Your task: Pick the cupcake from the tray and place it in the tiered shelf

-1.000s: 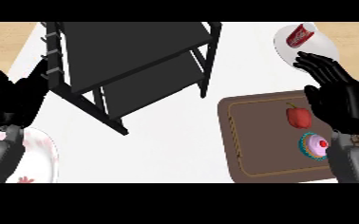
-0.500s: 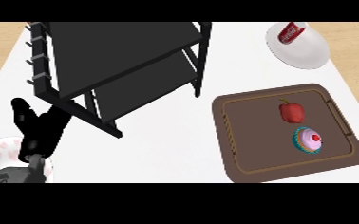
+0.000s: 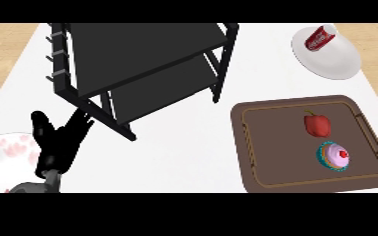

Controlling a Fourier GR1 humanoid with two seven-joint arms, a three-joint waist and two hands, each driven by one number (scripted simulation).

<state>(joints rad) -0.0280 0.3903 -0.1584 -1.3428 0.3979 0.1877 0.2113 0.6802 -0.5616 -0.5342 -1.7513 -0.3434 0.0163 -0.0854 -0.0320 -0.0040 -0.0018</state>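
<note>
Cupcake handling: the cupcake (image 3: 334, 156) was judged light, soft and easily marred; the frosting would smear or crush under finger contact.
Hold point: the teal wrapper at the base was judged the correct place to grasp, from the sides, with the item kept upright.
Cupcake appearance: teal wrapper, pink frosting, one red cherry on top; upright.
Cupcake location: lower right of the frame, inside the brown tray (image 3: 247, 150), near its lower right corner and just below a red pepper (image 3: 317, 124); whether the two touched could not be told.
Left hand: the left hand (image 3: 57, 141) showed at the lower left of the frame, fingers straight and apart, holding nothing; its fingertips lay close to the front leg of the shelf, well apart from the cupcake.
Right hand: did not show in the head view.
Tiered shelf: the black tiered shelf (image 3: 148, 55) stood at upper left, both visible tiers bare.
Other items: a white plate (image 3: 332, 62) at upper right carried a red can (image 3: 319, 38); a floral plate (image 3: 15, 147) showed at the left edge.
Task status: judged not yet begun; the cupcake was unheld.
</note>
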